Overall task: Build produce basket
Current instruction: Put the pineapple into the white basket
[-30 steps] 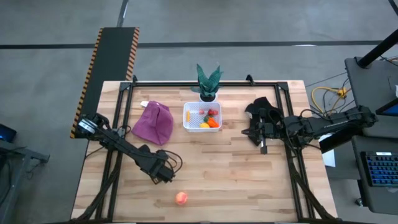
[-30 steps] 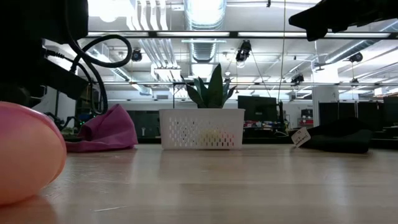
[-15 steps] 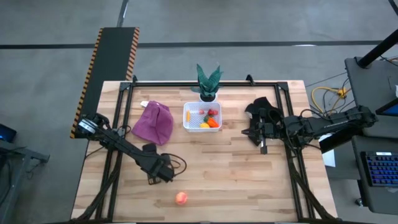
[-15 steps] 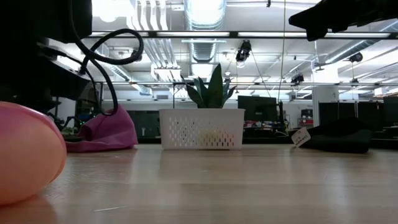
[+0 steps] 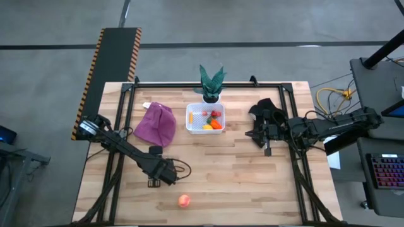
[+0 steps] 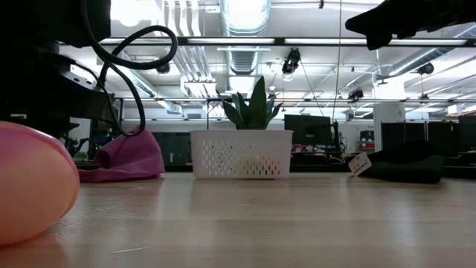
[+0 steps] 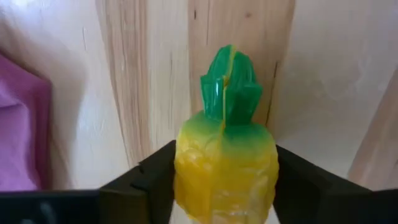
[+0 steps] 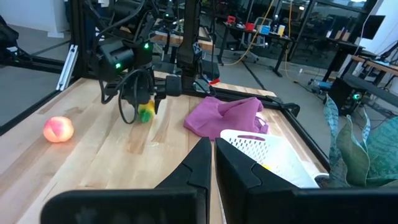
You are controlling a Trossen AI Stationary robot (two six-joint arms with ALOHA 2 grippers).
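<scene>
My left gripper (image 5: 165,173) hovers low over the near-left part of the table, closing on a yellow toy fruit with a green leafy top (image 7: 225,163); the right wrist view shows the same fruit (image 8: 145,112). A peach-pink round fruit (image 5: 184,201) lies on the table near the front edge, large in the low view (image 6: 33,182). The white mesh basket (image 5: 206,107) stands at the table's middle back, with an orange carrot (image 5: 216,125), a lemon (image 5: 207,127) and red berries (image 5: 214,114) in it. My right gripper (image 5: 255,134) waits shut beside the basket's right side. My left gripper pinches the fruit's yellow body (image 7: 186,168) between its two fingers (image 7: 152,174), one on each side. The fingers come from above, pointing down. The green top (image 7: 229,84) points away from the gripper, toward the table, and the fruit is still down at the table top.
A crumpled purple cloth (image 5: 157,125) lies left of the basket. A green potted plant (image 5: 211,83) stands behind it. A black cloth (image 5: 265,108) with a white tag (image 5: 267,150) lies under my right arm. Bare wood spreads across the table's near right.
My left gripper, closing on the yellow fruit, has turned in place; its cable loop has swung up with it. The right arm and the peach have kept still.
</scene>
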